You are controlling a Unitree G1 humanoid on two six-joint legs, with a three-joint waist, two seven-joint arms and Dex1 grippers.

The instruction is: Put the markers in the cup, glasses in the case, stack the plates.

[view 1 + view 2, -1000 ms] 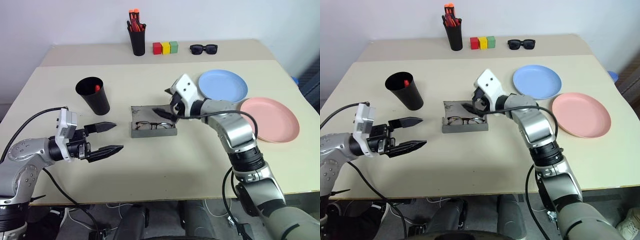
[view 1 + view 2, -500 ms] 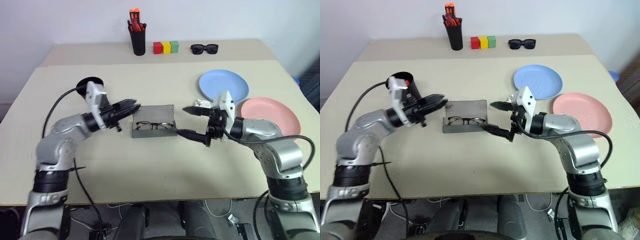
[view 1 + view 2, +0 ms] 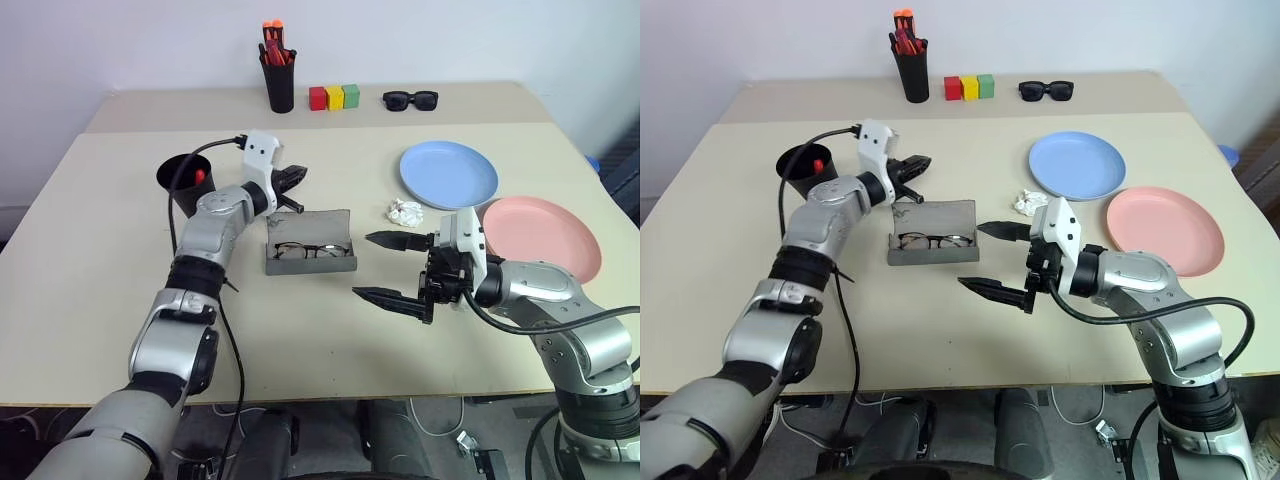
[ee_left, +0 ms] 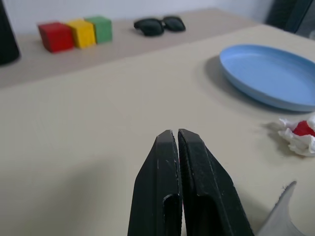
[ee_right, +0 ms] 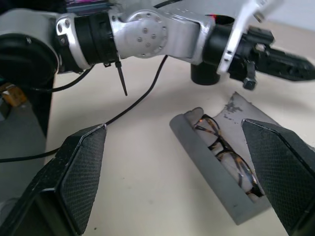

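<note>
Grey felt-like case (image 3: 309,241) sits mid-table, lid (image 3: 310,222) up on its far side, with the tortoiseshell-framed glasses (image 3: 307,250) lying inside the tray. All places below are taken from this case.

Left gripper (image 3: 292,178): black fingers pressed together, holding nothing, tips just behind the raised lid on the far-left side. Right gripper (image 3: 389,268): fingers spread wide, empty, level, just to the right of the case and pointing at it.

Black tapered cup (image 3: 186,187) stands to the far left of the case; a red marker (image 3: 199,177) shows inside it. Light blue plate (image 3: 449,173) lies to the far right; salmon pink plate (image 3: 543,238) further right and nearer the robot. The two plates are side by side, not stacked. A crumpled white paper scrap (image 3: 404,211) lies between the case and the blue plate.

Risks, as judged:
- The lid is thin and hinged; a push from the shut fingers off-centre may slide the light case across the smooth table rather than fold it down.
- Tortoiseshell frame sits near the tray edge; a temple arm riding high could be pinched as the lid drops.
- The open right fingers are close enough to catch the case's end.

Plates are shallow, smooth, matte, equal in size; they should nest readily.
</note>
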